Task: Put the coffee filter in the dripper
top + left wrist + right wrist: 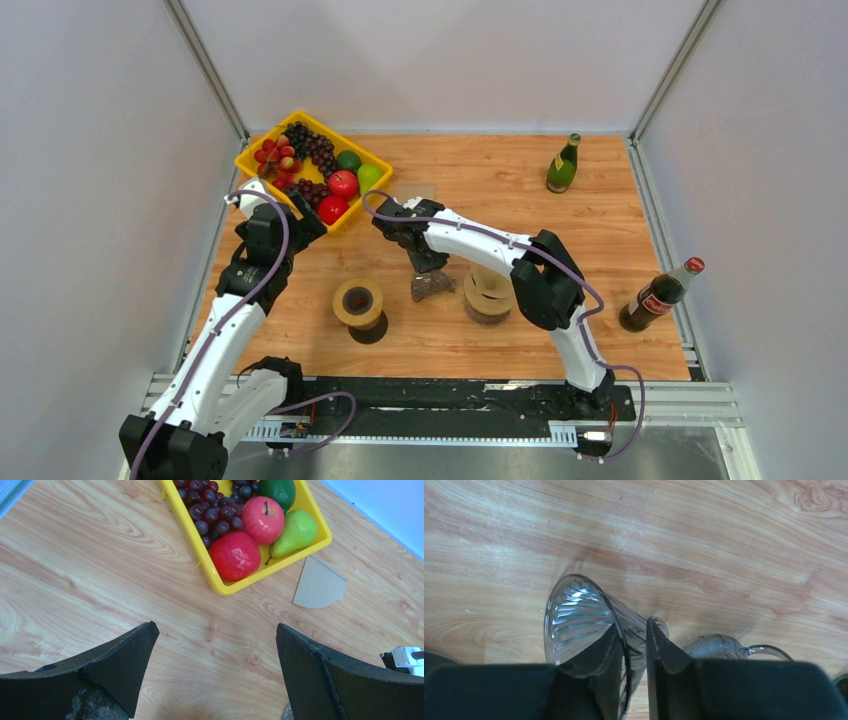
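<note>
Grips the glass wall of the dripper [574,615], clamped in the right tool [633,630], tilted close to the surface [724,540]. Best set upright, mouth up, and held steady. Holds the left tool [215,627] spread apart near the coffee filter [320,585], flat just beside the yellow tray [200,555]. Watch that tray corner, and the tape roll [358,302] near the dripper.

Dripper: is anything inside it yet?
Only one finger of the right tool, pinching the dripper wall. The filter lies by the tray; the finger hides the dripper's bottom.
</note>
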